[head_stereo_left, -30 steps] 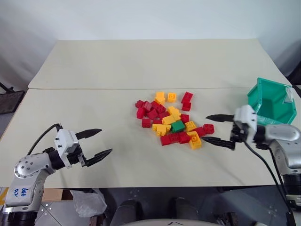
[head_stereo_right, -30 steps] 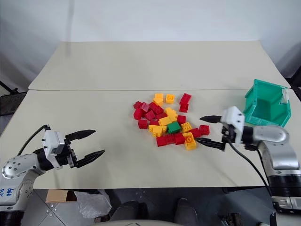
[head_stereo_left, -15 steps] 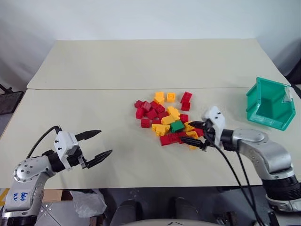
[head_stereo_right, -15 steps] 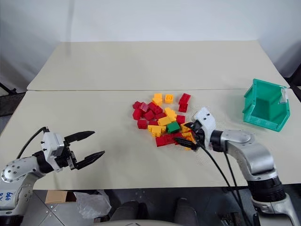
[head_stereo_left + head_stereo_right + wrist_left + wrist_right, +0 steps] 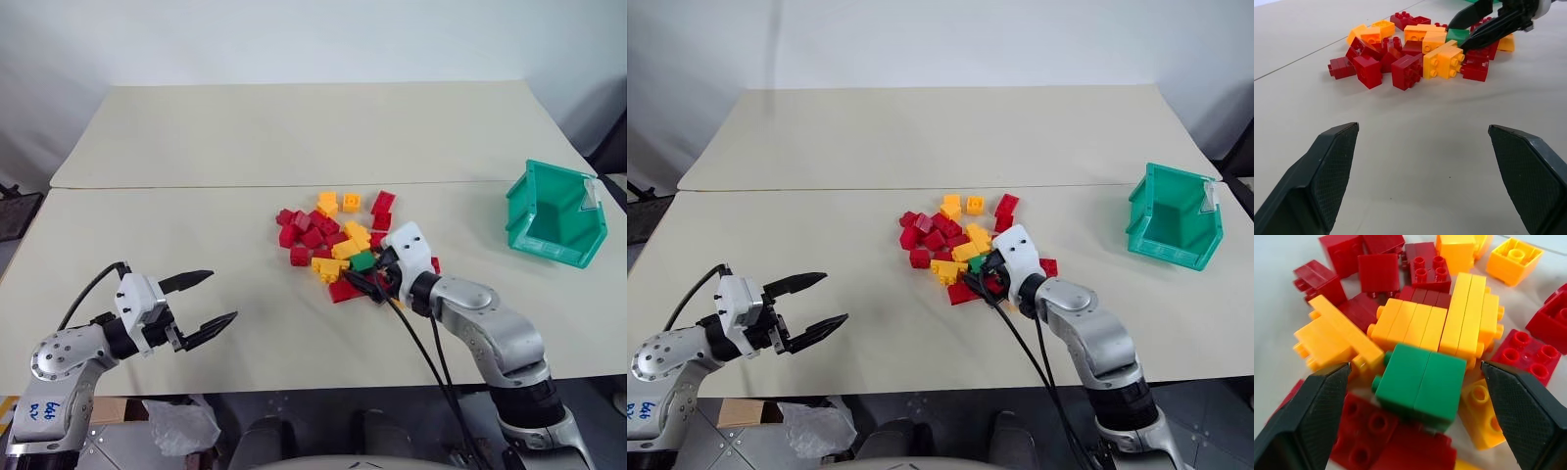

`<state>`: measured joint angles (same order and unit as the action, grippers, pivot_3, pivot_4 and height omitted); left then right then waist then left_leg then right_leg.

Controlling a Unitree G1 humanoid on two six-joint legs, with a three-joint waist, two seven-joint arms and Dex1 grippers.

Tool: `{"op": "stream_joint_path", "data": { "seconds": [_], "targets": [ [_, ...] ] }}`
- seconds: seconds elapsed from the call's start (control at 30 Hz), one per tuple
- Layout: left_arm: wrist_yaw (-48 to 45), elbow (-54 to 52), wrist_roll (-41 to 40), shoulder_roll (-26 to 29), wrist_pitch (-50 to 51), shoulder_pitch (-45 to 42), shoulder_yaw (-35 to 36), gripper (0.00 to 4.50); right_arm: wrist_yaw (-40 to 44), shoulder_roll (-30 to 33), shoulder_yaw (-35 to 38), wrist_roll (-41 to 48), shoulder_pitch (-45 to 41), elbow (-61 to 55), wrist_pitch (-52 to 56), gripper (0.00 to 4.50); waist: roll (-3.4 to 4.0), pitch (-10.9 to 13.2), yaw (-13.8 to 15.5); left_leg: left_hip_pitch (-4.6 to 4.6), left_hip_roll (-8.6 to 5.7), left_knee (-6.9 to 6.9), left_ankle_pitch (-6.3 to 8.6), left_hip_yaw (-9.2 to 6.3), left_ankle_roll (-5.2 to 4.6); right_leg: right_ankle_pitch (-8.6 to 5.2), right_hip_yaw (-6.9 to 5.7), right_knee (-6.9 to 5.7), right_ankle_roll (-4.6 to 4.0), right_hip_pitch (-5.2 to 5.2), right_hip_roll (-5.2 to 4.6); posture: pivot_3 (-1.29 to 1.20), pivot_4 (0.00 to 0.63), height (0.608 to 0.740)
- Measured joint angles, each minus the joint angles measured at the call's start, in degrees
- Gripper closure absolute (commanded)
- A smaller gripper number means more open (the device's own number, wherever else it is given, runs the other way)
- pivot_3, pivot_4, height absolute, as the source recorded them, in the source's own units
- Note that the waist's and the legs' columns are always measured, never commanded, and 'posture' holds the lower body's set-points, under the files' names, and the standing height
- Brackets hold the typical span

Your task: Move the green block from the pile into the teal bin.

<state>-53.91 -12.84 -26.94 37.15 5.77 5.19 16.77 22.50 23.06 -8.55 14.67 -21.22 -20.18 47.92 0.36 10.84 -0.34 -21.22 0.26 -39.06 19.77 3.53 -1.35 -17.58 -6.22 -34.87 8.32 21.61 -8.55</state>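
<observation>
A: Head views. Where does the green block (image 5: 362, 260) lie?
B: Centre of the frame, at the lower right edge of the pile (image 5: 338, 242) of red and yellow bricks on the worktop (image 5: 196, 235). The right gripper (image 5: 370, 281) reaches into that edge with its fingers spread wide, holding nothing. The teal bin (image 5: 551, 213) stands well apart at right.

A: What does the right wrist view add?
B: The block's smooth green side (image 5: 1420, 384), lying between the two open black fingers (image 5: 1303, 426), propped on red bricks against a yellow brick (image 5: 1437, 325).

A: And the left gripper (image 5: 201, 302)?
B: Lower left of the head view, fingers apart and empty. Its wrist view shows the pile and the right gripper's fingers (image 5: 1488, 34) flanking the green block.
</observation>
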Motion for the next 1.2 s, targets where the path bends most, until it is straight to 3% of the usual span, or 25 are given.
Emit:
{"op": "stream_joint_path", "data": {
  "seconds": [0.2, 0.43, 0.73, 0.83, 0.93, 1.2],
  "targets": [
    [0.0, 0.0, 0.0, 0.0, 0.0, 0.0, 0.0, 0.0, -1.3, -0.5, -0.3, -1.5, -0.3, -0.1, 0.3, 2.06, -0.02, 0.0, 0.0, 0.0, 0.01, 0.0, 0.0, 0.0, 0.0, 0.0, 0.0, 0.0, -0.01, 0.01, 0.0, 0.0, 0.15, 0.74],
    [0.0, 0.0, 0.0, -0.4, 0.0, 0.0, -0.1, 0.0, 3.0, 2.1, 1.3, -0.9, 1.1, 0.8, -4.2, 2.06, -0.02, 0.0, 0.3, -0.08, -0.03, 0.01, 0.02, -0.06, -0.04, 0.0, -0.04, 0.05, -0.01, 0.02, 0.0, 0.0, 0.15, 0.74],
    [0.0, -0.4, -0.1, -2.0, 0.8, -7.9, -5.4, 0.0, 16.4, 2.7, 20.1, 11.0, 2.0, 6.6, -24.5, 2.06, -0.01, 0.0, 0.2, -0.07, -0.05, 0.05, 0.04, 0.0, -0.07, 0.0, -0.05, 0.06, 0.01, 0.01, 0.0, 0.0, 0.15, 0.74],
    [1.2, -1.5, -1.1, -5.0, 3.1, -13.6, -8.6, 0.0, 15.6, 3.0, 27.6, 12.6, -0.2, 11.6, -30.0, 2.06, -0.01, 0.0, 0.4, -0.08, -0.14, 0.03, 0.0, 0.02, -0.14, 0.04, -0.01, 0.08, 0.07, -0.01, -0.04, 0.0, 0.15, 0.74],
    [2.4, -2.2, -1.1, -7.2, 4.6, -18.0, -11.4, 0.0, 13.0, 5.6, 30.4, 10.8, -2.9, 16.3, -34.4, 2.06, -0.01, 0.0, 0.2, -0.06, -0.12, 0.03, -0.01, 0.06, -0.13, 0.04, -0.01, 0.06, 0.08, 0.0, -0.01, 0.0, 0.15, 0.74],
    [7.9, -0.2, 0.5, -13.5, 6.9, -25.4, -16.2, 0.0, -2.2, 18.1, 31.1, -7.3, -11.6, 47.9, -48.2, 2.06, 0.03, 0.0, 0.1, -0.07, -0.12, 0.02, -0.08, 0.19, -0.14, 0.04, 0.02, 0.13, 0.08, -0.01, -0.01, 0.0, 0.15, 0.74]
  ]
}}
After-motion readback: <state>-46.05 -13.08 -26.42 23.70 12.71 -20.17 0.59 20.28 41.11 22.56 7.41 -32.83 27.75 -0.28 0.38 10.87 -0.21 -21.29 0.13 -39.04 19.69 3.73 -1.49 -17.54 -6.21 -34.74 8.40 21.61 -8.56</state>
